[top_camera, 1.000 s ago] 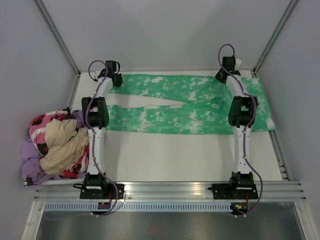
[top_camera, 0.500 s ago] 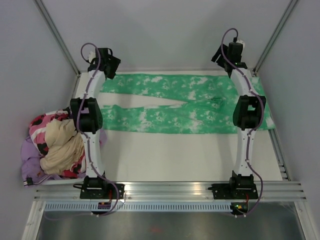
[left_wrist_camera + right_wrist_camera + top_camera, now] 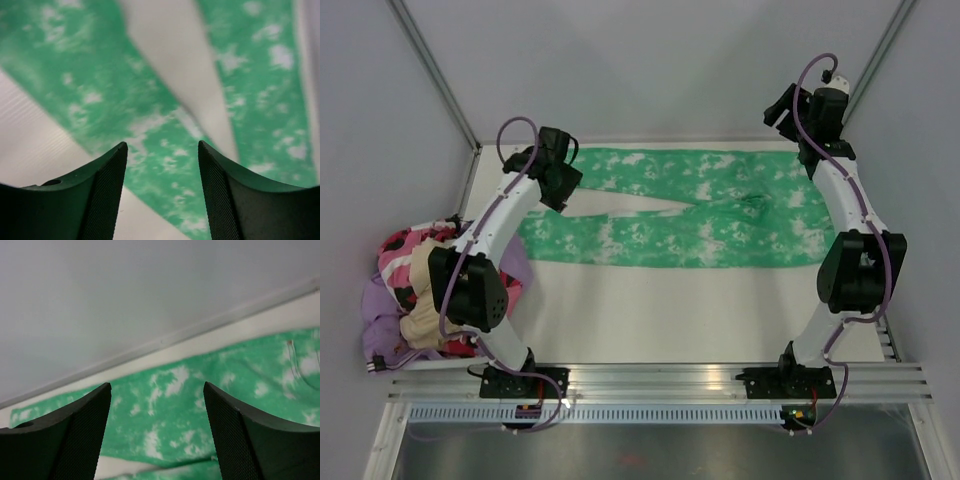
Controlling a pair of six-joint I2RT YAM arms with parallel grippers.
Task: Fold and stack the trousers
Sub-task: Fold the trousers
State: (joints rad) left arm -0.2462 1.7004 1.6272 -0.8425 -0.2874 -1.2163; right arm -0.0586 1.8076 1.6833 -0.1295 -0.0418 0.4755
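Note:
The trousers point(image 3: 700, 215), bright green with white mottling, lie spread flat across the far part of the table, legs to the left and waist to the right. My left gripper point(image 3: 565, 190) hovers over the leg ends. It is open and holds nothing, and below its jaws point(image 3: 161, 145) I see both legs point(image 3: 165, 165) with a strip of bare table between them. My right gripper point(image 3: 790, 115) hangs high at the back right, near the wall. It is open and empty too point(image 3: 156, 385), with green fabric point(image 3: 170, 425) beneath it.
A pile of other clothes point(image 3: 420, 290), pink, cream and purple, sits at the table's left edge beside the left arm. Grey walls and metal posts point(image 3: 440, 85) close in the back and sides. A metal rail point(image 3: 660, 380) runs along the near edge.
Both grippers have opened, let go of the trousers and lifted off. The left one swung in over the legs, the right one rose toward the back right corner.

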